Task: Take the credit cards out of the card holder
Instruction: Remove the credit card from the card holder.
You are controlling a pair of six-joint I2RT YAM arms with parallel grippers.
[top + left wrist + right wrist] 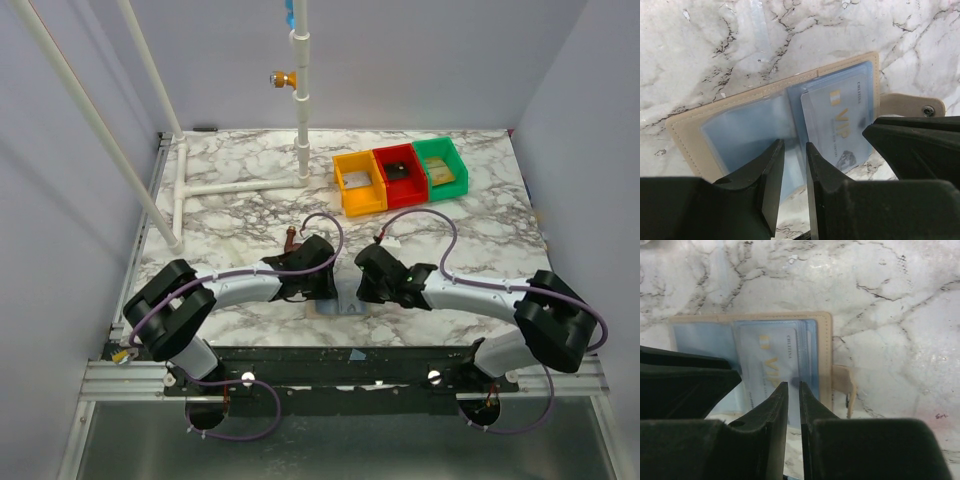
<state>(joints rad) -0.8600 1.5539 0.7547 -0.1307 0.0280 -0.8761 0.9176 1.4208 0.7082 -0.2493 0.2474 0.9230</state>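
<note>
Closest to the lens, your left gripper (794, 147) has its jaws part open, over the near edge of a clear plastic sleeve (747, 132) of the card holder (690, 137). The holder lies open and flat on the marble table (240, 200), at the near edge, between your two wrists. Right of the sleeve, the VIP card (837, 117) looks partly out of its pocket, and the snap tab (910, 105) sticks out past the right cover. Your right gripper (793, 386) is narrowed above that card, nothing between its fingers. Likely handling: card light, stiff, slick. Sleeves floppy and clingy, so the holder drags along unless pinned. Pin the sleeve, pinch the card's bare edge, draw straight out. The coloured bins (400, 203) stand side by side at the back, right of centre.
</note>
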